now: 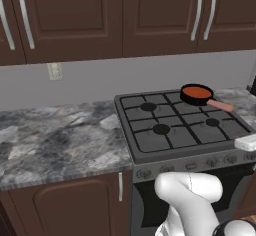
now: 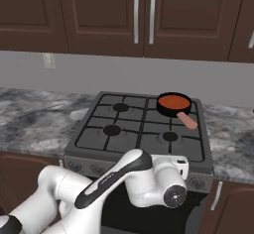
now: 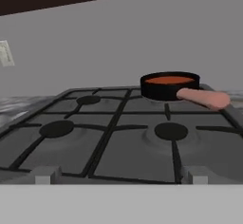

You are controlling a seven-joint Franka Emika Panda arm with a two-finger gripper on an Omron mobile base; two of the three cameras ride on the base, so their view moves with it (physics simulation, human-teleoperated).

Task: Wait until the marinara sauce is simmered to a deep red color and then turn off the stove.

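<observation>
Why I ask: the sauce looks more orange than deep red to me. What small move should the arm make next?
Probably none yet: hold in front of the stove and watch. The marinara sauce, in its black pan on the back right burner, looks orange-red rather than deep red. Once it darkens, reaching for the front knobs would likely follow.

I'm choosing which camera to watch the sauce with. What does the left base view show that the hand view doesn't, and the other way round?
Left base view alone: the knobs along the stove's front, the upper cabinets, a wide stretch of counter.
Hand view alone: a low, near-level look across the grates at the pan's side.
Both: the stove, the black pan on its back right burner, orange-red sauce and the pink handle.
</observation>
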